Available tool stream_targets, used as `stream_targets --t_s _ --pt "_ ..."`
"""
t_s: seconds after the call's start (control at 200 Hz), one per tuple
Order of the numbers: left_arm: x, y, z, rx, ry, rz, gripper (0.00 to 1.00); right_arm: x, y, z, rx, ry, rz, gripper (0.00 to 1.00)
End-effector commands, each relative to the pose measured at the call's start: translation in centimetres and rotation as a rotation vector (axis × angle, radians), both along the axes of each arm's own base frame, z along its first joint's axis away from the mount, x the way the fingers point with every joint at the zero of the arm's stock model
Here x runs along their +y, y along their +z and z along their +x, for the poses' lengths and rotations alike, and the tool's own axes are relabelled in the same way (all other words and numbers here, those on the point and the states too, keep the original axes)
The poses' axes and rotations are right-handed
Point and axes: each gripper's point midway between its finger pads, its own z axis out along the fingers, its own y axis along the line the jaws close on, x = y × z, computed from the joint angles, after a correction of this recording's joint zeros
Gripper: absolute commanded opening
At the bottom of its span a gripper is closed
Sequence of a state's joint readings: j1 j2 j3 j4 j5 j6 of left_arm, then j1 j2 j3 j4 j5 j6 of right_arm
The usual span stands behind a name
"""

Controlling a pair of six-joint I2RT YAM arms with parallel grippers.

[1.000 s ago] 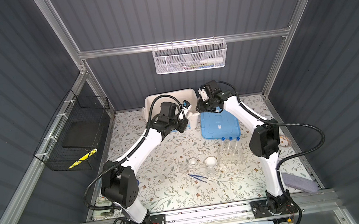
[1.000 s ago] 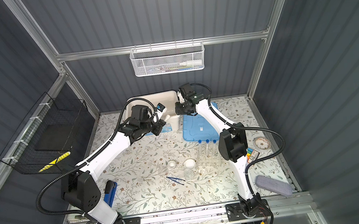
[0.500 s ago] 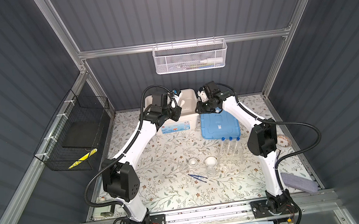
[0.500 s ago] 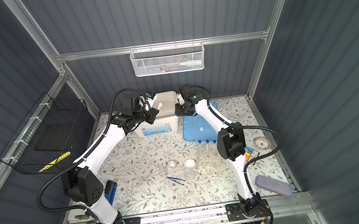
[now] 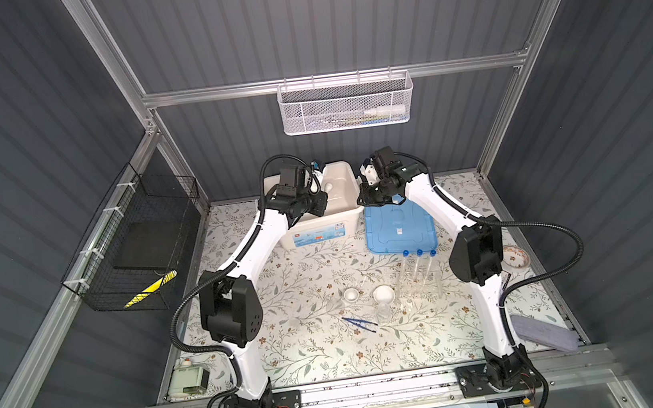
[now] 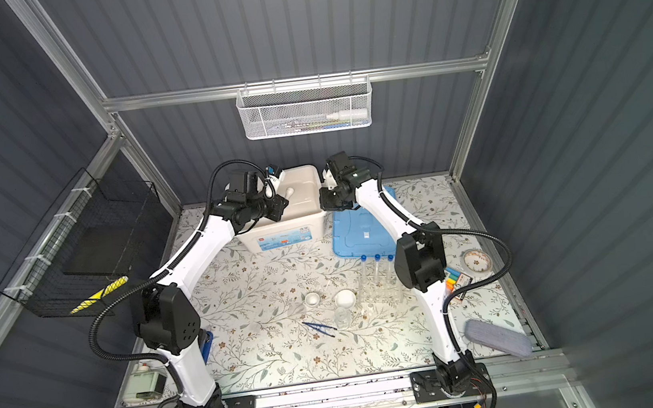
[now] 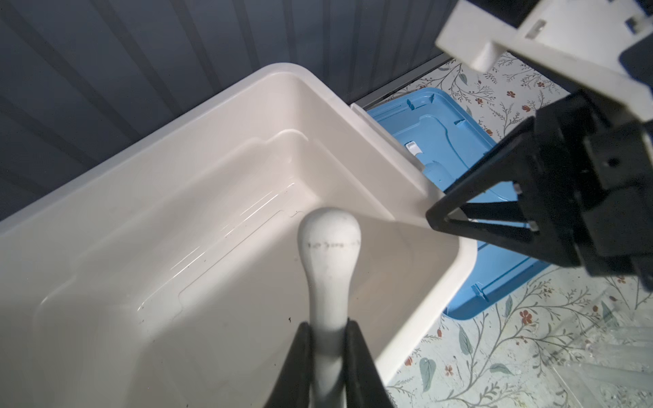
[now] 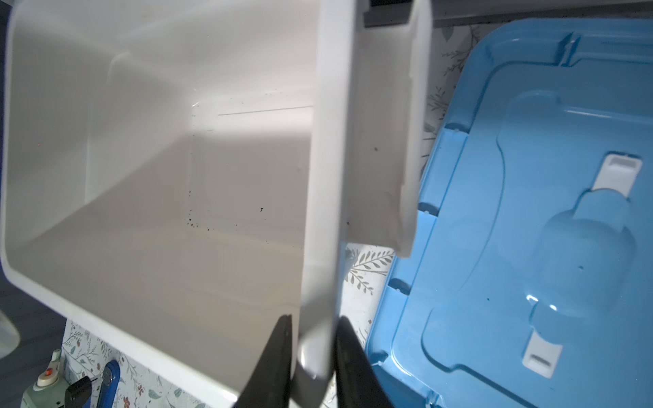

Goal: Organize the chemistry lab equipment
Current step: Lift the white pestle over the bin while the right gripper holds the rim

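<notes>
Nearest me sit one pair of blue tweezers (image 5: pixel 359 321) and one clear flask (image 5: pixel 383 313), then two white dishes (image 5: pixel 351 294) and three blue-capped test tubes (image 5: pixel 419 265) in one clear rack (image 5: pixel 418 291), and farthest my left gripper (image 7: pixel 328 326) clenches one white rod (image 7: pixel 328 247) over the white bin (image 5: pixel 339 176) while my right gripper (image 8: pixel 314 319) pinches its rim.

Dark grey ribbed wall panels (image 5: pixel 295 20) fill the upper frame; a floral-printed tabletop (image 5: pixel 316 352) spreads across the lower centre.

A white bin (image 5: pixel 354 220) is sitting open at the floral worktop's (image 5: pixel 312 353) twelve o'clock, its blue lid (image 5: pixel 398 228) lying flat just beside it toward one o'clock; a tape roll (image 5: pixel 515 255) is resting at three, a grey pad (image 5: pixel 542 331) at five.
</notes>
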State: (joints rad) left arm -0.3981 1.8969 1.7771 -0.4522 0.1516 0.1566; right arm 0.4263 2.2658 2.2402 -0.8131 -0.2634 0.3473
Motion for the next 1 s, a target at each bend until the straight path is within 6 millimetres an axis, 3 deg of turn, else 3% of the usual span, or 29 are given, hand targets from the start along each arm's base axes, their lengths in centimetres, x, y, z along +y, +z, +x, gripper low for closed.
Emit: stream_targets --t_s 0.0,0.22,0.415,0.65,0.995 --pt "-0.3 1.0 0.6 0.003 -0.001 -0.030 0.05 0.8 -1.5 -1.7 0.068 0.082 -0.010 0.21" --pt "-0.9 0.3 1.6 0.037 -0.002 -0.031 0.05 1.5 -1.0 -3.3 0.134 0.110 0.049 0.20" --pt "-1.0 -1.7 1.9 0.107 0.016 -0.038 0.05 2.0 -0.2 -5.1 0.175 0.109 0.075 0.20" --pt "-1.4 -6.5 0.8 0.249 0.028 -0.048 0.05 1.3 -0.4 -7.4 0.220 0.054 0.074 0.20" --pt "-2.5 -13.0 1.1 0.415 0.034 -0.060 0.05 1.9 0.0 -8.6 0.245 0.053 0.100 0.23"
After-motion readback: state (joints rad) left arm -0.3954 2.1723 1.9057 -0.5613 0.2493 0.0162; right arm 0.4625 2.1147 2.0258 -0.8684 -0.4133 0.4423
